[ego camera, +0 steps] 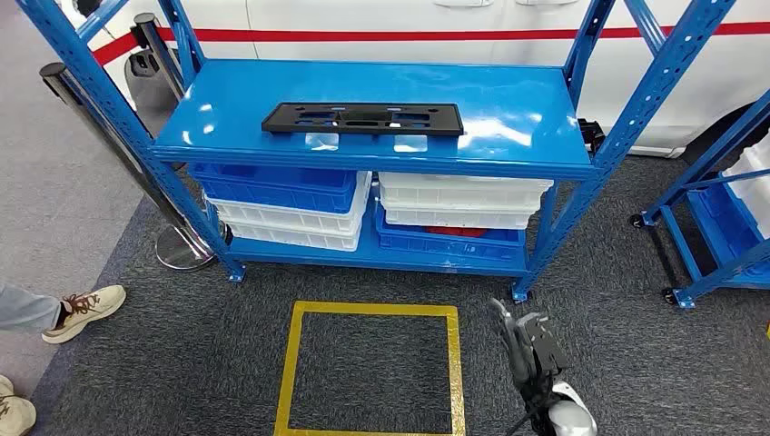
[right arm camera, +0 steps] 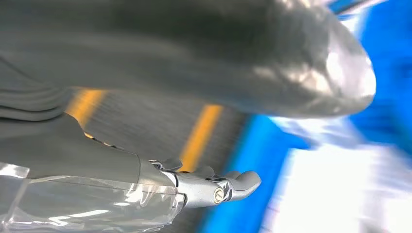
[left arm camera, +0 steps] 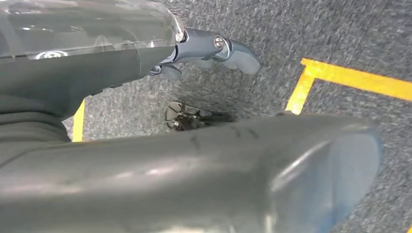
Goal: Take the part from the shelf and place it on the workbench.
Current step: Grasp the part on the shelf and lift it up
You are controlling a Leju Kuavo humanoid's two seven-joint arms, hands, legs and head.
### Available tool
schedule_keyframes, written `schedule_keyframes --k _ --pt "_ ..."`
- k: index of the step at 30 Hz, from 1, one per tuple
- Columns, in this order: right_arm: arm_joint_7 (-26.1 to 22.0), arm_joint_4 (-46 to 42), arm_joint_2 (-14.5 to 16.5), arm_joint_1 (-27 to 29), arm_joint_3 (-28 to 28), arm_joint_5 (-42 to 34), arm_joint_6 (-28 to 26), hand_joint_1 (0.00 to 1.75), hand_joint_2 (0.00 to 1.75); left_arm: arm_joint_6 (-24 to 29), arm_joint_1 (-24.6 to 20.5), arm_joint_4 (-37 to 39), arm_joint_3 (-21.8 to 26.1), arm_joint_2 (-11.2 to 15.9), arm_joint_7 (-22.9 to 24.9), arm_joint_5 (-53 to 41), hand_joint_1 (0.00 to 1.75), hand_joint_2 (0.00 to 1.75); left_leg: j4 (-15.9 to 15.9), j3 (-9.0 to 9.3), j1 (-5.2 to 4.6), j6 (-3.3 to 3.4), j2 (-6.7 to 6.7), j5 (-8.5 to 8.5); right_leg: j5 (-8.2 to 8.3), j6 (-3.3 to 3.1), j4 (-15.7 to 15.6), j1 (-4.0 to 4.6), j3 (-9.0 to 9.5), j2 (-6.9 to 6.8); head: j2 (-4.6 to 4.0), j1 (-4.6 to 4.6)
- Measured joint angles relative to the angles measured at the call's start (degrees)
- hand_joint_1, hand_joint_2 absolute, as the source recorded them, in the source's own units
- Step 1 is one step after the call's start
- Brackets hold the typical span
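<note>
The part [ego camera: 363, 118] is a flat black rectangular plate with cut-outs, lying on the top board of the blue shelf [ego camera: 518, 100] straight ahead. My right hand [ego camera: 531, 350] hangs low at the right, in front of the shelf's right leg and well below the part. Its fingers are stretched out and hold nothing. In the right wrist view the right hand [right arm camera: 204, 187] is bare against a blurred floor and shelf. My left hand [left arm camera: 194, 53] hangs over the grey carpet with fingers extended and nothing in it.
Blue and white bins [ego camera: 291, 204] are stacked on the shelf's lower board. A yellow tape square [ego camera: 372, 313] marks the carpet before the shelf. A person's shoes [ego camera: 86, 309] stand at the left beside a stanchion base [ego camera: 182, 250]. Another blue rack [ego camera: 717, 227] stands at the right.
</note>
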Motion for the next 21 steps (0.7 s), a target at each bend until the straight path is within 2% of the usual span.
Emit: schedule_keyframes --k 2,4,6,7,8,10,11,12,13,14,15,17,18,21 --pt "-0.38 -1.72 -0.14 -0.23 0.81 -0.57 0.11 0.0 0.0 0.07 -0.13 0.0 0.18 0.02 -0.03 0.06 0.0 0.0 -1.48 0.59 -0.29 0.24 0.25 -0.03 -0.05 0.27 0.1 0.16 -0.12 -0.16 0.0 0.01" --pt "-1.17 -5.31 -0.36 -0.69 2.74 -1.75 0.41 0.0 0.0 0.2 -0.24 0.03 0.46 0.03 -0.1 0.16 0.0 0.0 -2.92 1.09 -0.72 0.6 0.4 0.0 0.01 0.81 0.08 0.16 -0.31 -0.37 0.0 0.02" --pt "-2.01 -9.08 -0.62 -1.2 4.88 -2.99 0.83 0.0 0.0 0.37 -0.21 0.11 0.71 -0.01 -0.17 0.22 0.0 0.0 -3.43 1.23 -0.58 1.04 0.26 0.38 -0.14 1.43 0.24 0.01 -0.42 -0.25 0.0 0.03" --pt "-2.49 -11.07 -0.8 -1.48 5.94 -3.66 1.03 0.0 0.0 0.49 -0.24 0.18 0.84 -0.07 -0.22 0.26 0.0 0.0 -3.77 1.37 -0.45 1.32 0.24 0.6 -0.83 1.71 1.16 -0.02 -0.81 -0.05 0.0 0.03" --pt "-2.89 -12.91 -1.03 -1.75 6.88 -4.32 1.18 0.0 0.0 0.6 -0.34 0.24 0.97 -0.13 -0.27 0.3 0.0 0.0 -4.08 1.5 -0.3 1.57 0.22 0.79 -2.08 1.95 3.15 -0.03 -1.7 0.2 0.0 0.05" --pt "-3.74 -16.44 -1.55 -2.12 8.66 -5.71 1.54 0.0 0.0 0.77 -0.59 0.38 1.27 -0.21 -0.4 0.4 0.0 0.0 -4.16 1.53 -0.35 1.86 0.08 0.84 -5.41 2.24 9.88 -0.13 -4.97 0.54 -0.01 0.08" --pt "-4.1 -18.08 -1.84 -2.21 9.49 -6.39 1.76 0.0 0.0 0.82 -0.67 0.47 1.46 -0.22 -0.46 0.47 0.0 0.0 -4.12 1.53 -0.38 1.91 -0.05 0.82 -6.51 2.35 13.08 -0.17 -6.6 0.6 -0.01 0.09" --pt "-4.54 -19.81 -2.16 -2.28 10.43 -7.1 2.02 0.0 0.0 0.87 -0.71 0.6 1.67 -0.25 -0.51 0.56 0.0 0.0 -4.04 1.54 -0.41 1.93 -0.19 0.77 -6.58 2.42 14.8 -0.22 -7.6 0.62 -0.01 0.08" --pt "-4.94 -21.6 -2.46 -2.4 11.44 -7.79 2.24 0.0 0.0 0.91 -0.73 0.73 1.86 -0.28 -0.55 0.65 0.0 0.0 -3.93 1.56 -0.42 1.9 -0.31 0.7 -5.57 2.44 14.47 -0.27 -7.64 0.64 0.0 0.09" --pt "-5.34 -23.36 -2.76 -2.61 12.48 -8.44 2.47 0.0 0.0 0.93 -0.75 0.85 2.05 -0.34 -0.57 0.72 0.0 0.0 -3.77 1.6 -0.42 1.83 -0.41 0.58 -3.65 2.39 12.03 -0.33 -6.64 0.65 0.0 0.09" --pt "-5.79 -25.24 -3.06 -2.91 13.57 -9.15 2.71 0.0 0.0 0.97 -0.78 0.94 2.22 -0.42 -0.6 0.78 0.0 0.0 -3.58 1.62 -0.41 1.71 -0.49 0.42 -1.47 2.27 8.32 -0.38 -5.04 0.71 0.0 0.09" --pt "-6.69 -28.99 -3.54 -3.66 15.68 -10.62 3.26 0.0 0.0 1.08 -1.0 1.13 2.6 -0.54 -0.68 0.85 0.0 0.0 -3.16 1.43 -0.62 1.25 -0.64 0.09 0.88 1.9 2.12 -0.26 -2.32 0.9 0.0 0.07" --pt "-7.15 -30.78 -3.71 -3.96 16.63 -11.36 3.52 0.0 0.0 1.14 -1.09 1.2 2.77 -0.57 -0.73 0.89 0.0 0.0 -3.05 1.31 -0.68 0.99 -0.69 0.0 1.05 1.69 0.74 -0.15 -1.78 0.98 0.0 0.04" --pt "-8.49 -36.07 -4.13 -4.57 19.15 -13.54 4.33 0.0 0.0 1.51 -1.21 1.36 3.38 -0.59 -0.85 0.96 0.0 0.0 -2.99 1.24 -0.59 0.11 -0.71 -0.21 1.03 0.88 0.09 -0.15 -1.6 0.98 0.0 0.02"
